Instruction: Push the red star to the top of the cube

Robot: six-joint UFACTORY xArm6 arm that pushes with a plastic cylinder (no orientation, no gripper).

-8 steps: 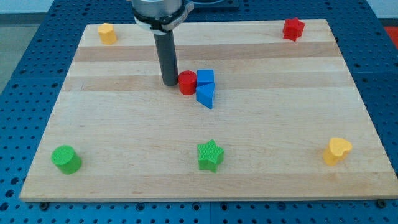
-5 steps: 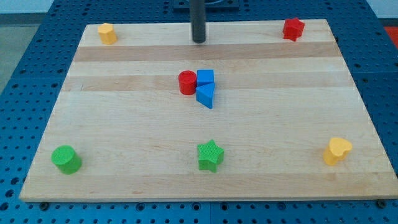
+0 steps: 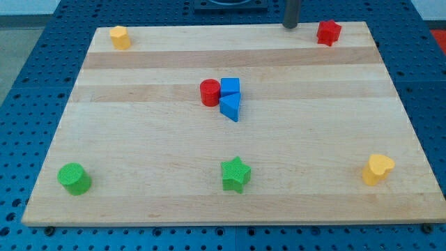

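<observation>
The red star (image 3: 328, 32) sits at the board's top right corner. The blue cube (image 3: 230, 87) is near the middle of the board, with a red cylinder (image 3: 210, 93) touching its left side and a blue triangular block (image 3: 231, 107) just below it. My tip (image 3: 290, 26) is at the board's top edge, a short way left of the red star and apart from it. Only the rod's lower end shows.
A yellow block (image 3: 120, 37) sits at the top left corner. A green cylinder (image 3: 74, 178) is at the bottom left, a green star (image 3: 235, 174) at the bottom middle, and a yellow heart (image 3: 378, 169) at the bottom right.
My tip has left the red cylinder's left side and moved up and to the right, to the board's top edge near the red star. No block has moved.
</observation>
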